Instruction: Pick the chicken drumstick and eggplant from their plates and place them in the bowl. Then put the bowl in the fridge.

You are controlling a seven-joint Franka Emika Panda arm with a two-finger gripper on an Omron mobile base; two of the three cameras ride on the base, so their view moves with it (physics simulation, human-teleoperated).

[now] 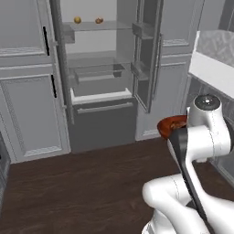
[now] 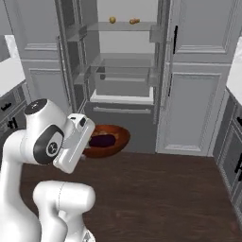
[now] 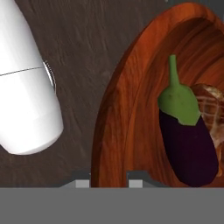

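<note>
Claw (image 3: 109, 177) clamped shut on the near rim of the bowl (image 2: 111, 140), 1 fingertip each side of the wall at the bottom of the hand view; bowl carried in the air above the dark wood floor (image 1: 82, 183), in front of the open fridge (image 2: 124, 71). Inside the bowl: eggplant (image 3: 188, 140) lying along the slope, green cap up-view, with the chicken drumstick (image 3: 212, 109) just beside it and partly hidden behind it.

Probably a stiff, rigid wooden bowl, moderately heavy for a rim pinch and loaded off-centre; likely to tilt about the 2 fingertips if swung fast. Glossy eggplant apt to slide or roll, drumstick too; best kept level. Rim hold looks sound; wall thin enough for narrow jaws. Glass shelves (image 1: 98, 57) in the fridge call for a gentle set-down, base flat.
</note>
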